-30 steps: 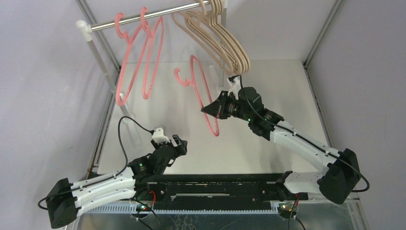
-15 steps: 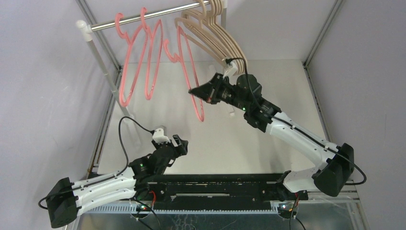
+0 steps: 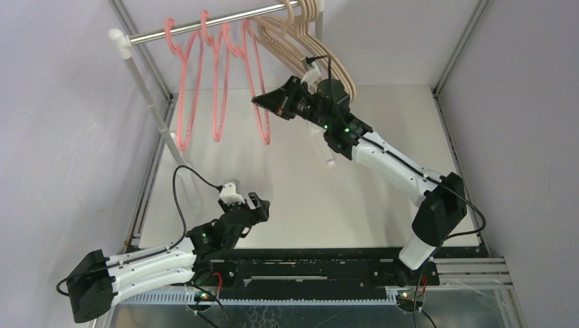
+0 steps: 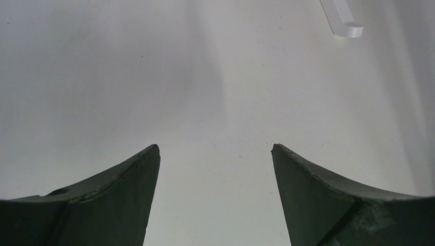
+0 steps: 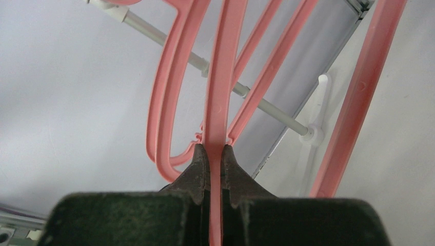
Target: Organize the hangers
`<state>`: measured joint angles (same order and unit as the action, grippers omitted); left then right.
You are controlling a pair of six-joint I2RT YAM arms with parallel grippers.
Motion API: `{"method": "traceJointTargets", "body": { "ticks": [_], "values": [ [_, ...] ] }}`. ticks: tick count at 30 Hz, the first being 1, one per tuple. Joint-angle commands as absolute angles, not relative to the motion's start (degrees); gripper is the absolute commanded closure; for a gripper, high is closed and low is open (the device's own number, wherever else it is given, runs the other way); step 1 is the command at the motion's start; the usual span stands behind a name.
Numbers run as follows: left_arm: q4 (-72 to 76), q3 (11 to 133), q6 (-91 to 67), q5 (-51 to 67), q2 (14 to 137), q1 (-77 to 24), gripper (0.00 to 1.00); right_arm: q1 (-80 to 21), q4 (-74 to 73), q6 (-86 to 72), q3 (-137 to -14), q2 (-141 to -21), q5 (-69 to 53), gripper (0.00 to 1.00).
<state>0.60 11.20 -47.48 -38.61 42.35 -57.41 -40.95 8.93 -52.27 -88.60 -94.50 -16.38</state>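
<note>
Two pink hangers (image 3: 186, 102) hang from the silver rail (image 3: 205, 23) at its left part. Several beige hangers (image 3: 321, 55) hang bunched at its right end. My right gripper (image 3: 261, 101) is shut on the lower bar of a third pink hanger (image 3: 258, 89), held between those groups. Its hook is up at the rail; I cannot tell whether it rests on it. In the right wrist view the fingertips (image 5: 201, 159) clamp the pink bar (image 5: 219, 77). My left gripper (image 3: 258, 205) is low over the table near its base, open with nothing in it (image 4: 215, 148).
The rail stands on white posts, one at the left (image 3: 147, 96) and one behind my right arm (image 3: 331, 156). A white post foot (image 4: 349, 28) shows at the top right of the left wrist view. Grey walls and metal frame bars (image 3: 454, 61) enclose the white table (image 3: 300, 198).
My right arm has carried the pink hanger up and to the left, from mid-air over the table to the rail beside the other two pink ones. The left arm has not moved.
</note>
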Motion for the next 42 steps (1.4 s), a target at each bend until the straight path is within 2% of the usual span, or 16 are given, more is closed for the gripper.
{"method": "traceJointTargets", "body": {
  "ticks": [1,13,23,31,33,35,37,38,39,42],
  "values": [
    [4.0,10.7,-45.7,-38.5,43.1,-57.6,0.16,-39.7,16.5,-54.4,-93.5,-95.5,-18.0,1.0],
    [5.9,10.3,-45.3,-38.4,45.9,-57.5,0.15,-40.5,17.7,-53.6,-95.4,-96.7,-18.5,1.0],
    [6.0,10.5,-44.6,-39.0,46.4,-57.6,0.15,-38.9,13.2,-54.3,-107.1,-107.8,-19.5,1.0],
    [5.3,11.2,-44.4,-39.2,47.0,-57.6,0.15,-38.3,14.0,-54.7,-100.6,-107.8,-18.2,1.0],
    [5.0,11.4,-44.5,-39.3,47.3,-57.5,0.14,-38.4,13.2,-53.4,-98.8,-106.1,-17.5,0.85],
    [4.7,11.7,-44.5,-39.7,47.7,-57.6,0.11,-39.1,10.2,-50.6,-97.5,-103.8,-15.4,0.64],
    [4.1,12.2,-44.7,-40.2,48.1,-57.6,0.01,-40.0,7.7,-47.1,-95.8,-100.9,-12.6,0.29],
    [3.5,12.6,-44.7,-40.5,48.2,-57.6,0.01,-40.3,6.6,-45.4,-94.8,-99.5,-11.2,0.18],
    [3.0,13.0,-44.7,-40.7,48.5,-57.6,0.01,-40.6,5.3,-44.0,-93.6,-98.1,-9.6,0.12],
    [1.7,14.1,-44.6,-41.2,49.2,-57.6,0.0,-41.0,1.8,-40.1,-89.5,-93.7,-6.0,0.05]
  ]
}}
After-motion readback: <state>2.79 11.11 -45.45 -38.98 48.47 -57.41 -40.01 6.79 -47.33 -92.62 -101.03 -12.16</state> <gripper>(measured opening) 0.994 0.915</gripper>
